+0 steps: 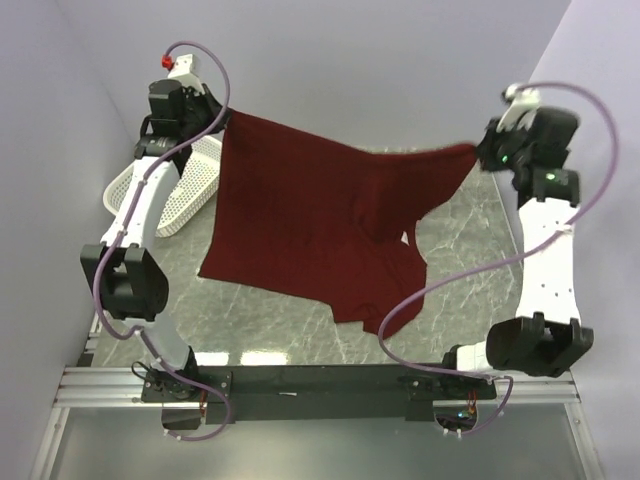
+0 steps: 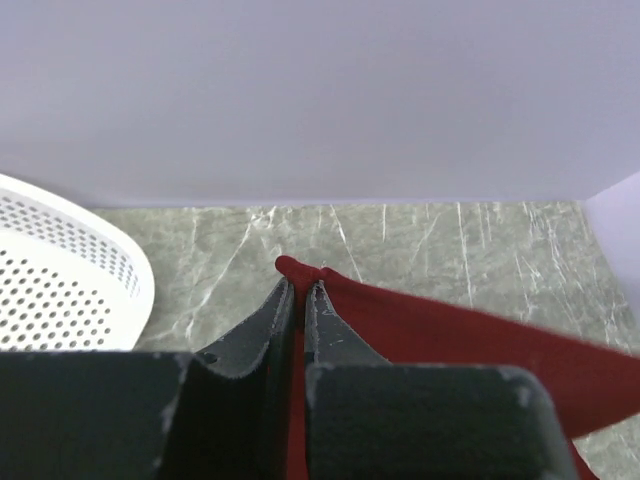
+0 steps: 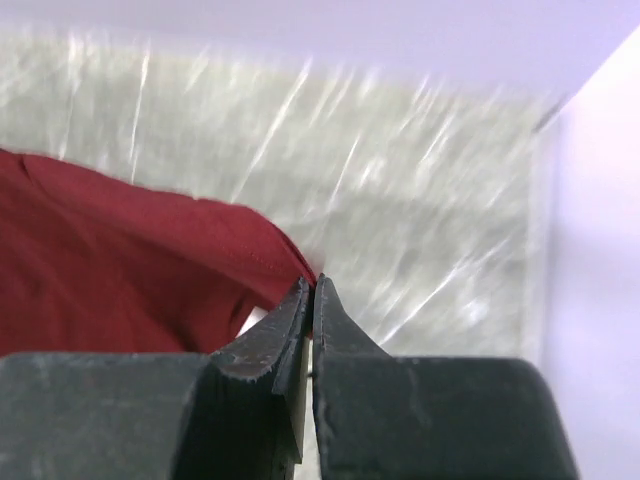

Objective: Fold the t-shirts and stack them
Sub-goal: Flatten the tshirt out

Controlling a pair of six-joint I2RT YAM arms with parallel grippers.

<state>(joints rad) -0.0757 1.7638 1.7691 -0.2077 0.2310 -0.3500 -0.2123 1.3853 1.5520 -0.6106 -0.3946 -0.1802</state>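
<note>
The t-shirt (image 1: 300, 220) hangs stretched across the middle of the frame, over the table (image 1: 470, 250). The left gripper (image 1: 224, 116), upper left, and the right gripper (image 1: 478, 152), upper right, each pinch its edge. Apparently nothing is folded yet; laying flat, folding and stacking are left.

Pale lavender back wall (image 1: 350, 60) meeting matching side walls at both corners, grey-green marble-patterned tabletop (image 1: 470, 240) with white veins, soft even light, white perforated basket (image 1: 185, 205) at far left, aluminium frame (image 1: 100, 385) along the near edge
</note>
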